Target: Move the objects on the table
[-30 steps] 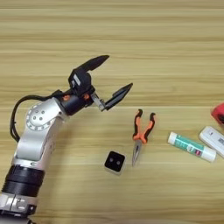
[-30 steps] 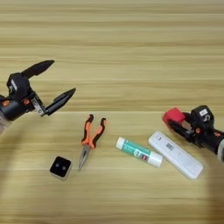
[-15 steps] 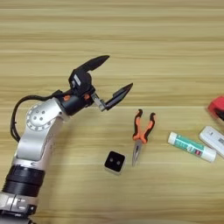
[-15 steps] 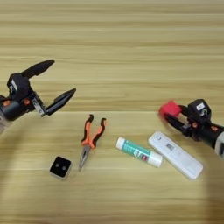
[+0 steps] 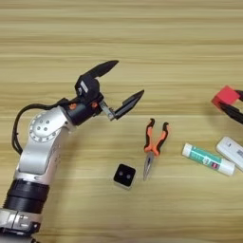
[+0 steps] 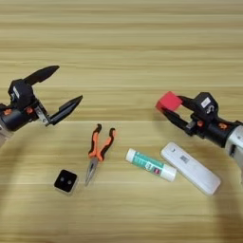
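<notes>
Red foam cube [image 6: 169, 101] sits pinched between the fingers of your right end effector [image 6: 172, 107], raised over the worktop [image 6: 142, 38] in the right eye view, above the white-and-green tube [image 6: 150, 164] and up-left of the white remote [image 6: 190, 167]; carry it level and set it on bare wood, clear of both. In the left eye view the cube shows at the right edge, while your left end effector [image 5: 118, 85] hangs spread wide and empty, above-left of the pliers [image 5: 153, 144] and the black block [image 5: 124, 176].

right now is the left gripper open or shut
Open. The left gripper has its two black fingers spread wide with nothing between them, above the table and up-left of the pliers.
</notes>
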`<state>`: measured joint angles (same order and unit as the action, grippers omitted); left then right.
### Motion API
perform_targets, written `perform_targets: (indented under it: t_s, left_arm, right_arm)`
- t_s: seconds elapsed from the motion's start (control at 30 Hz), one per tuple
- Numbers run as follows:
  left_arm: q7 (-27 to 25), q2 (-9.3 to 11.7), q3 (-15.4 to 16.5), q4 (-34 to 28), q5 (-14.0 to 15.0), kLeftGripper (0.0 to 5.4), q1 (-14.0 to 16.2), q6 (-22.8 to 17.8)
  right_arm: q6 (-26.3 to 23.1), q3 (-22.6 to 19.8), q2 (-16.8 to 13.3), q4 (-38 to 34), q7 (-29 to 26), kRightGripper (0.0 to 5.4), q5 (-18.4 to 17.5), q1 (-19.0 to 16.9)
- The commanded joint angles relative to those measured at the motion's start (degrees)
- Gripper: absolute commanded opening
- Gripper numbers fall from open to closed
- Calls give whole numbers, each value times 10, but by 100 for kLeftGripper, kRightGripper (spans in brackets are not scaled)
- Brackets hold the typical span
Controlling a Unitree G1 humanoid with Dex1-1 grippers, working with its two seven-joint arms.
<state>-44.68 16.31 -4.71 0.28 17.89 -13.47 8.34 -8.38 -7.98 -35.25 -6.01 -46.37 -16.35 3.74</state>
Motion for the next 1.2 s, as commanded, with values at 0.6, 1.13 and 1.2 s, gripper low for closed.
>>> perform_targets:
  t_s: [0.6,1.13,1.2]
  left_arm:
    - [195,-48,26,63,-101,540,-31,9]
    - [286,-67,45,110,-143,540,-40,40]
    - [295,-68,49,114,-143,540,-42,38]
  right_arm:
    - [6,61,-32,-121,-95,231,-26,-62]
    - [32,112,-62,-105,-199,231,-25,-80]
    - [32,125,-64,-102,-206,231,-18,-75]
